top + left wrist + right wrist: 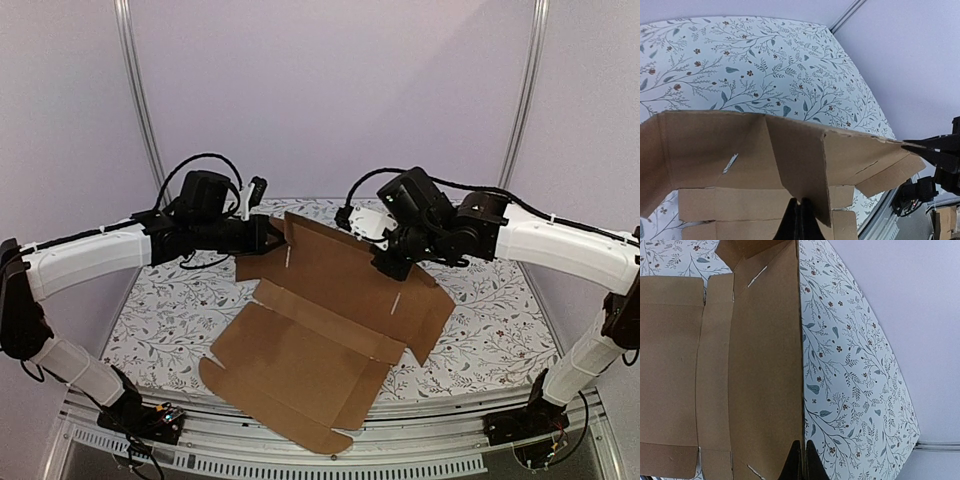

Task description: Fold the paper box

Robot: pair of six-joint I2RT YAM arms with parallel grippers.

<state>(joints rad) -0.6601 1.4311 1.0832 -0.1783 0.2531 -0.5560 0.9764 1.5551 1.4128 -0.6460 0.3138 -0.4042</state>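
Observation:
The paper box (320,330) is a brown die-cut cardboard sheet, unfolded, lying across the floral table with its far panel lifted. My left gripper (272,238) is shut on the far-left flap of the sheet; in the left wrist view the jaws (800,220) pinch a folded flap of the box (790,150). My right gripper (392,266) is shut on the far edge of the raised panel; in the right wrist view the jaws (803,462) clamp the edge of the box (755,365). The near part of the sheet hangs past the table's front edge.
The table (180,310) has a white cloth with a leaf pattern. A metal rail (300,440) runs along the front edge. Plain pale walls and two upright posts (140,90) stand behind.

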